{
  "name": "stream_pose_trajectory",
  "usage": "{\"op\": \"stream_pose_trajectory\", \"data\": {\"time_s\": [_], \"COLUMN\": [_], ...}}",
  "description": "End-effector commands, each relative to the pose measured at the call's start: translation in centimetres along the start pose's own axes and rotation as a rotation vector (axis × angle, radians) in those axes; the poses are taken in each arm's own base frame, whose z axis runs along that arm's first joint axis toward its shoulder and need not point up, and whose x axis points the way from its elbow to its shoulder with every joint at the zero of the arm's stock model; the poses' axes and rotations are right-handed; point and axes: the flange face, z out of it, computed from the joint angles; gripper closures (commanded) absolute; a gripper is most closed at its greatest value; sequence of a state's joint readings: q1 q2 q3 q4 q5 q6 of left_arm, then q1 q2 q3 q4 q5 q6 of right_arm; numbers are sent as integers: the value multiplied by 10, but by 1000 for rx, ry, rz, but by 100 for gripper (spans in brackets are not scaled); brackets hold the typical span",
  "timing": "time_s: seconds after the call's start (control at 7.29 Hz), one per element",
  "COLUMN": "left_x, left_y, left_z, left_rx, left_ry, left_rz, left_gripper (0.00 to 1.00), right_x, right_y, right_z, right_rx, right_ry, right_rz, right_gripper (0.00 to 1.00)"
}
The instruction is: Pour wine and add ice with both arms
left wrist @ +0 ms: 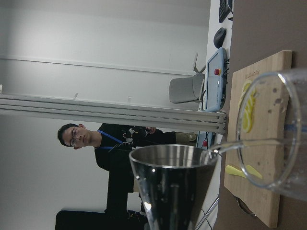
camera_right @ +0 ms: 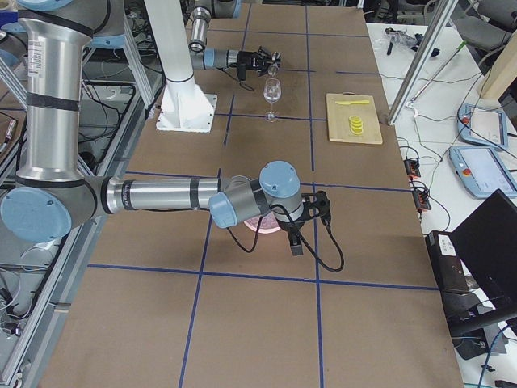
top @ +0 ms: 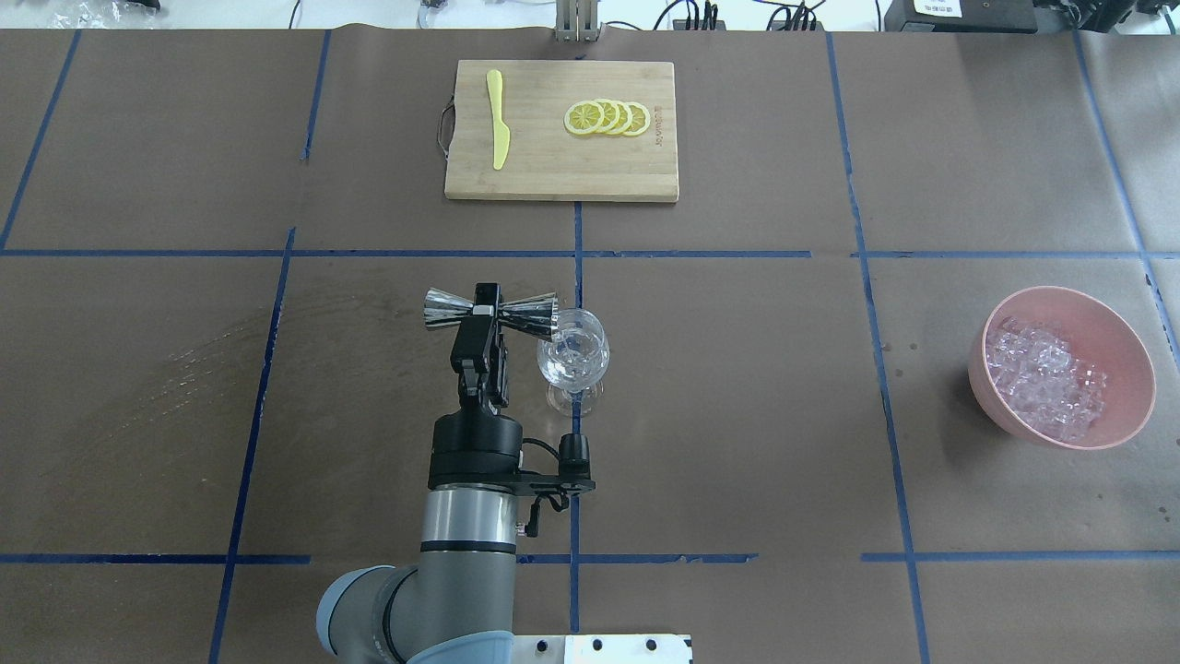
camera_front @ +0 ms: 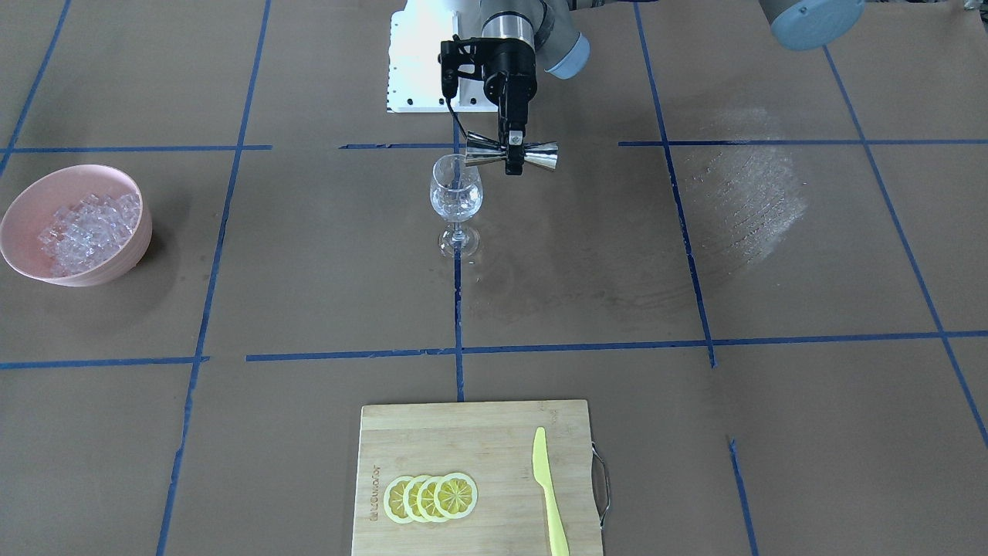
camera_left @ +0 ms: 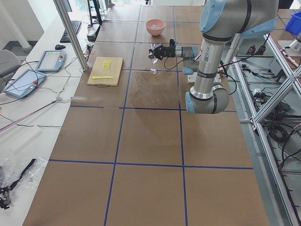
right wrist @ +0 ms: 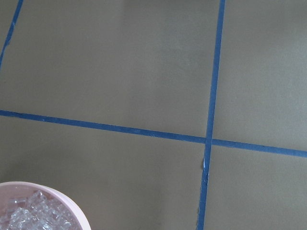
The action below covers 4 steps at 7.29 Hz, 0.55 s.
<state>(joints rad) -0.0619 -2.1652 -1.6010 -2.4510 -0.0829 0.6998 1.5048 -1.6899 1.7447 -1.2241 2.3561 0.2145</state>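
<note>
Ice (top: 1042,380) heaped in pink bowl (top: 1111,337) on bench (top: 737,415), robot's right side, well apart from wine glass (top: 573,358) at centre. Jigger (top: 535,316) horizontal, one mouth at glass rim, waist clamped by left gripper (top: 483,310). Right gripper (camera_right: 294,242) by bowl; fingers apart or together, cannot tell.

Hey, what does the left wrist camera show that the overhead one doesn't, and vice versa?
Only the left wrist view: a person in dark clothes and a grey chair. Only the overhead: a pink bowl of clear ice cubes and the left pincer clamped on the shiny steel jigger. Both: that jigger, the clear stemmed wine glass and the bamboo cutting board.
</note>
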Motion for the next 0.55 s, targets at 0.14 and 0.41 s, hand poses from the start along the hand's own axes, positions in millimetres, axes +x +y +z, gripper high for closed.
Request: {"op": "stream_pose_trajectory", "data": {"time_s": [0.14, 0.41], "left_x": [-15, -15], "left_y": [-1, -1], "left_z": [-3, -5], "left_rx": [5, 9], "left_ry": [0, 3], "left_rz": [95, 69], "left_gripper": [100, 100], "right_x": [1, 1], "right_y": [1, 1], "right_z": [1, 1], "right_rx": [-2, -1], "right_ry": [0, 2], "right_rz": [27, 27], "right_gripper": [0, 0]}}
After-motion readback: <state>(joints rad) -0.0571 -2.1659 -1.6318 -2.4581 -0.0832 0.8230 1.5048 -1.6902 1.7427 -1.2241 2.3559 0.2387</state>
